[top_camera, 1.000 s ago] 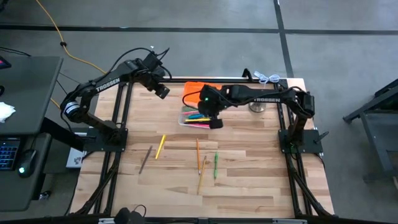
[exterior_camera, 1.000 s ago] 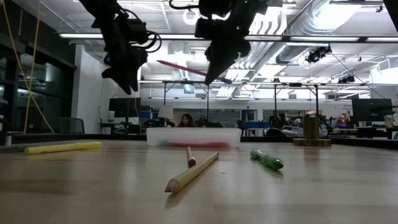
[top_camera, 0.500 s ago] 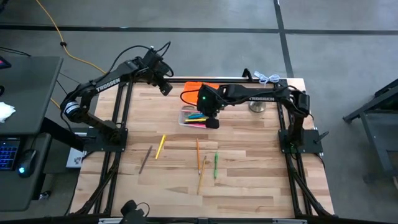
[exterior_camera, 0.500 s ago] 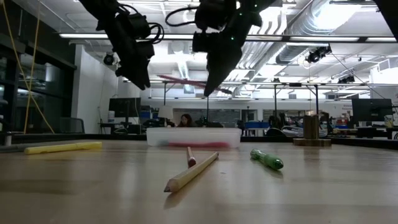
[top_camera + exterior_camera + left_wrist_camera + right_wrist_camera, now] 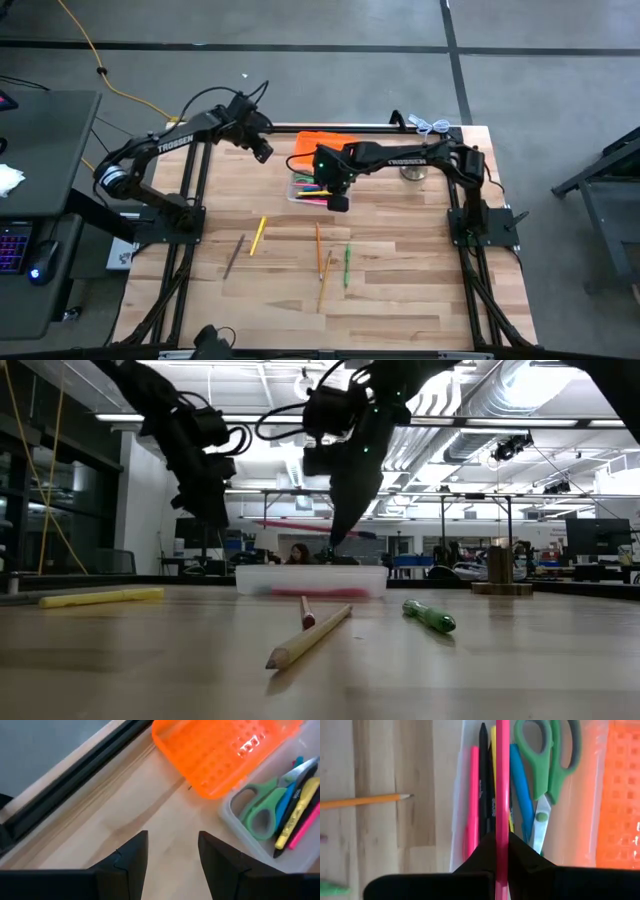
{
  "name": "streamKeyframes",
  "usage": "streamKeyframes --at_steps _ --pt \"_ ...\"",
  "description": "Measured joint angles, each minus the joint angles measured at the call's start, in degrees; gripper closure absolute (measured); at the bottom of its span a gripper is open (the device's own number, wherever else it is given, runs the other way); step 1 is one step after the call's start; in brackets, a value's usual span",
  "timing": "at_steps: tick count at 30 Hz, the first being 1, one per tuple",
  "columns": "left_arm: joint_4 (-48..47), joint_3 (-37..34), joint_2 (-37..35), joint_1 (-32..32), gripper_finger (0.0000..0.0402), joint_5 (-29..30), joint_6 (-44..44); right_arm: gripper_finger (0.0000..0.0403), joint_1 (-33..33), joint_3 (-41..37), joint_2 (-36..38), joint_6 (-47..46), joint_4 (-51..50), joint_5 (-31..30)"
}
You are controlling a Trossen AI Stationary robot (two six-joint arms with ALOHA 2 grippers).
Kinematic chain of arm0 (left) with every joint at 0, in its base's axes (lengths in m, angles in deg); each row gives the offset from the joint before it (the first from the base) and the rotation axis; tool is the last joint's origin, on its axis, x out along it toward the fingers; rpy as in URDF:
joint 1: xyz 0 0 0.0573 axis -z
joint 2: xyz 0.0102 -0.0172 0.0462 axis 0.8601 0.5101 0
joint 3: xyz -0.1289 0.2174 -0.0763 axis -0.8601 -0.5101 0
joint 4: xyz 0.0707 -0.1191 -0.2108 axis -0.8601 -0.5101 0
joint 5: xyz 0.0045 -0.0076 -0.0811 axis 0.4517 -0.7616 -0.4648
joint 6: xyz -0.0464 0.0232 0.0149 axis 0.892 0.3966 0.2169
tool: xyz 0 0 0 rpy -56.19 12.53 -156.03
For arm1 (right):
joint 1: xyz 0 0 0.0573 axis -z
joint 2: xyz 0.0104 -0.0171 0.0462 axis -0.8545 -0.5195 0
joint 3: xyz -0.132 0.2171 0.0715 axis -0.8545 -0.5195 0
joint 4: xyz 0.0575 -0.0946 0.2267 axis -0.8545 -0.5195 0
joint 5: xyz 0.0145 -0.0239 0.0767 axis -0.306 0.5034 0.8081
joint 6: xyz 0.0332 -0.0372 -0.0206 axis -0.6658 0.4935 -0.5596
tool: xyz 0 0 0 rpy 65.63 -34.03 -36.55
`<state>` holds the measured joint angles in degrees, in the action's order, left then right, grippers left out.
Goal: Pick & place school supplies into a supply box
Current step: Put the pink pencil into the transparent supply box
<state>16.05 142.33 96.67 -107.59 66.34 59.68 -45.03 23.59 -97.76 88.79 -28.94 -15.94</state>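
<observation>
The supply box (image 5: 308, 190) is clear, with its orange lid (image 5: 322, 144) lying open on its far side. Inside it lie green-handled scissors (image 5: 550, 755) and blue, yellow, black and pink pens. My right gripper (image 5: 335, 542) hangs just above the box, shut on a pink pen (image 5: 300, 527). My left gripper (image 5: 262, 152) stands open above bare table, left of the lid (image 5: 220, 755), with nothing between its fingers. Other school supplies lie on the near table: a yellow marker (image 5: 257, 235), a dark pencil (image 5: 234, 256), an orange pencil (image 5: 319, 248), a wooden pencil (image 5: 325, 282) and a green pen (image 5: 347, 267). My right gripper pinches the pink pen's shaft (image 5: 502, 827) between its two fingers, somewhat off its middle. The fingers come steeply from above and lie across the pen. The pen is lifted clear and nearly level, running along the box just over the things inside it.
A silvery bell-like object (image 5: 412, 172) stands right of the box near the right arm's base. A black rail (image 5: 75, 775) runs along the table's far edge behind the lid. Bare wood lies at the table's near edge (image 5: 300, 320).
My right gripper has sunk toward the box with the pink pen, and the pen has come from a tilt to nearly level. My left gripper has also come down, staying open beside the lid.
</observation>
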Motion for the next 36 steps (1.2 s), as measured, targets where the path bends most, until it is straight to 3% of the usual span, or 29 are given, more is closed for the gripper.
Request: streamKeyframes --at_steps 7,16,36 --pt "6.34 -4.83 -3.03 -1.81 0.0202 -4.79 -0.06 0.0403 0.19 0.0 -3.23 -0.08 0.64 -0.93" --pt "11.07 -7.65 -3.98 -2.81 0.0202 -6.54 0.05 0.0403 0.62 0.0 -3.95 -1.36 2.05 -2.13" --pt "11.38 -7.75 -3.98 -2.74 0.0202 -7.21 0.24 0.0403 1.81 -0.02 -6.29 -1.35 2.51 -3.25"
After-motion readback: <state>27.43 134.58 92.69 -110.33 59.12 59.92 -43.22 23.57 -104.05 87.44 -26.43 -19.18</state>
